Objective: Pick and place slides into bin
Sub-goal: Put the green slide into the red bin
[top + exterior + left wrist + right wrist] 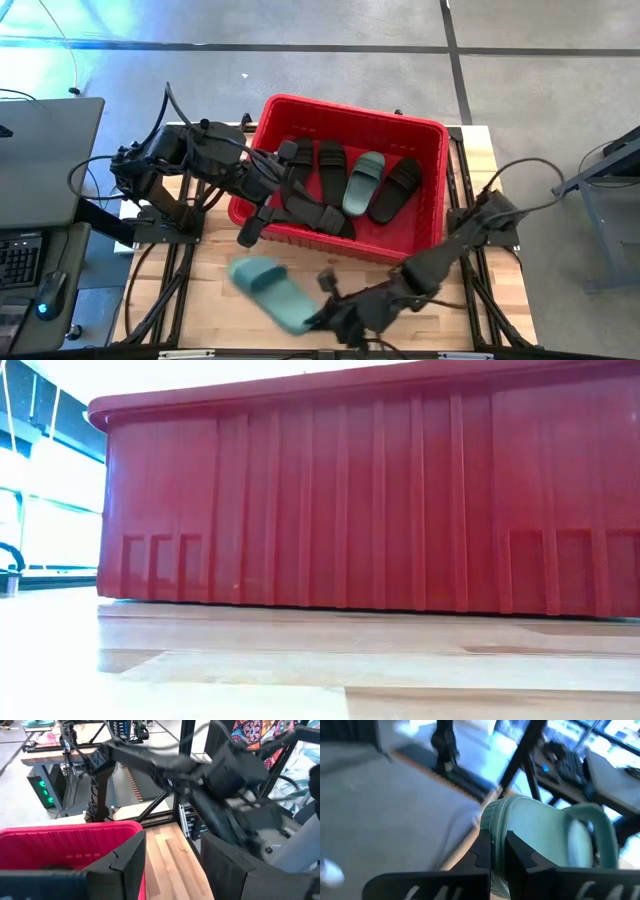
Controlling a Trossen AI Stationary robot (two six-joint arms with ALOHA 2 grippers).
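- My right gripper (500, 851) has its fingers clenched on the edge of a teal sandal (268, 290), which hangs over the near side of the table (200, 300) in front of the red bin (430, 135)
- My left gripper (248, 232) sits at the bin's near-left corner, fingers spread and grasping nothing as far as I can see
- Four black sandals (332, 165) and one teal sandal (363, 183) lie inside the bin
- To do the carry well, I'd lift the held sandal high enough to clear the thick rim, swing it over an open patch of the bin, and steer wide of the left arm
- The pinch is thin, so I'd move gently; a quick swing could shake the sandal loose
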